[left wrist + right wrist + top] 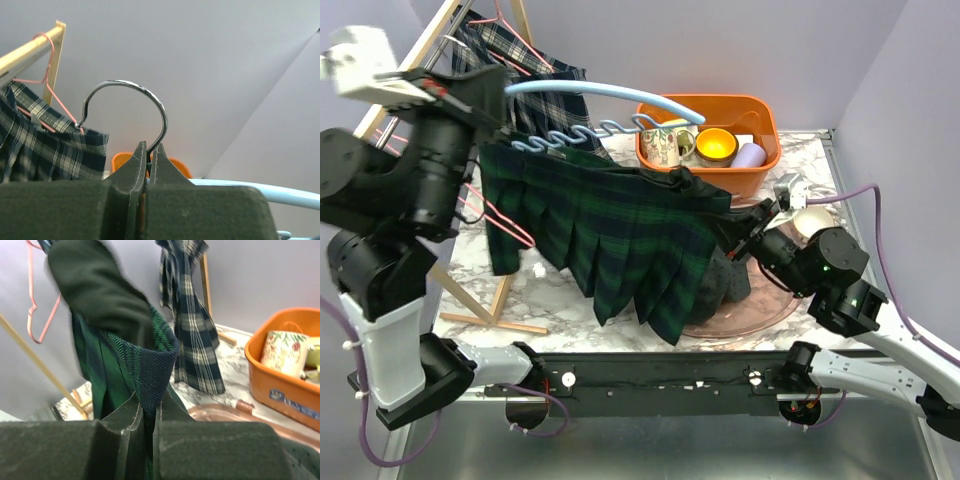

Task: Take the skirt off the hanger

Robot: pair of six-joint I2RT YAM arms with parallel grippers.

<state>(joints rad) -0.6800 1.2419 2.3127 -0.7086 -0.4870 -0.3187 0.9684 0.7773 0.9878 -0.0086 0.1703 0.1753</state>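
Observation:
A dark green and navy plaid pleated skirt point(610, 240) hangs spread in mid-air over the table. A light blue hanger point(590, 95) with a wavy bar arcs above its waistband, apart from it on the right. My left gripper point(148, 152) is shut on the hanger's metal hook point(127, 87), held high at the left. My right gripper point(150, 407) is shut on the skirt's waistband corner point(152, 370) at the right; in the top view it sits at the skirt's right end point(740, 228).
A wooden drying rack point(430, 60) stands at the back left with a pink wire hanger point(495, 215) and a second blue-white plaid skirt point(535, 70). An orange bin point(760, 160) of cups is at the back. A pink plate point(760, 310) lies under the skirt's right side.

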